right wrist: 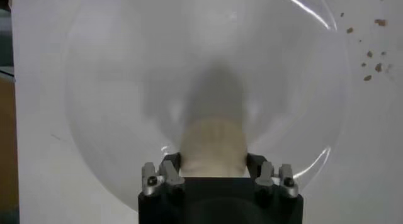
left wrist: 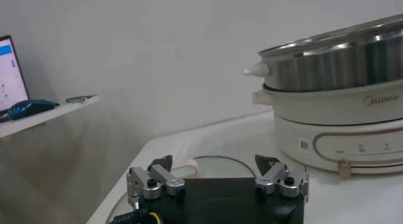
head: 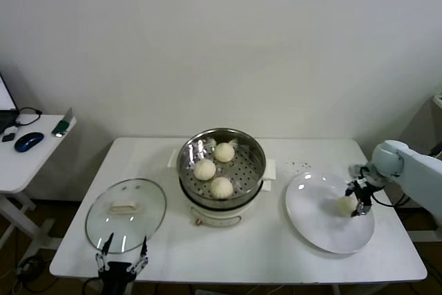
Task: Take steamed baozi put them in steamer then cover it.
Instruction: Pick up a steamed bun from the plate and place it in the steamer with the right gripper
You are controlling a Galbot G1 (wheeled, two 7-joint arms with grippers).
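Three baozi (head: 213, 169) lie on the perforated tray of the steel steamer (head: 257, 153) at mid-table. One more baozi (head: 344, 205) sits on the white plate (head: 314, 222) at the right. My right gripper (head: 360, 202) is down on the plate, shut on that baozi (right wrist: 213, 146), a finger pressed against each side. The glass cover (head: 126, 213) with its cream handle lies flat on the table at the left. My left gripper (head: 121, 260) hangs open at the table's front edge, just before the cover (left wrist: 208, 165), holding nothing.
A side table (head: 27, 160) with a blue mouse and a laptop stands at the far left. Small crumbs (head: 302, 166) dot the table behind the plate. The steamer's base (left wrist: 340, 128) rises close to the left gripper's right.
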